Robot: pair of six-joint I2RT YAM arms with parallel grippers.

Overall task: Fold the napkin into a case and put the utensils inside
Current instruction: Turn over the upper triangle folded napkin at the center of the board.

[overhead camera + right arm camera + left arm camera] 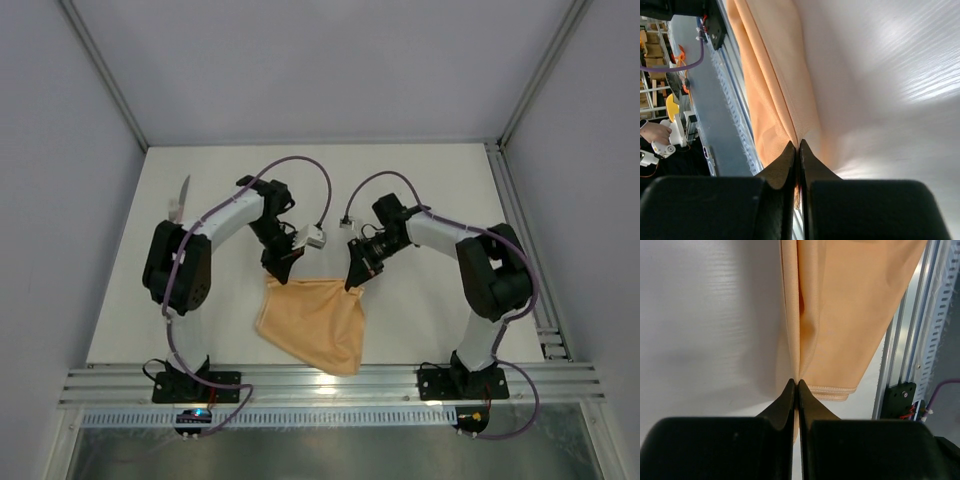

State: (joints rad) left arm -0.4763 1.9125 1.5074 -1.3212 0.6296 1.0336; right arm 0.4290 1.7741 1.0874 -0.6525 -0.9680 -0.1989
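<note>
The peach-orange napkin (312,322) hangs and drapes between both arms near the table's front edge, its lower corner pointing toward me. My left gripper (277,277) is shut on the napkin's upper left corner; in the left wrist view the cloth (840,315) runs out from between the closed fingertips (798,382). My right gripper (350,281) is shut on the upper right corner, with the cloth (770,90) pinched at its tips (798,143). One utensil (182,193), a silver blade with a pale handle, lies at the table's far left. No case shape is formed.
The white table (440,190) is bordered by an aluminium rail (340,385) along the front and another rail (520,230) on the right. Grey walls enclose the back and sides.
</note>
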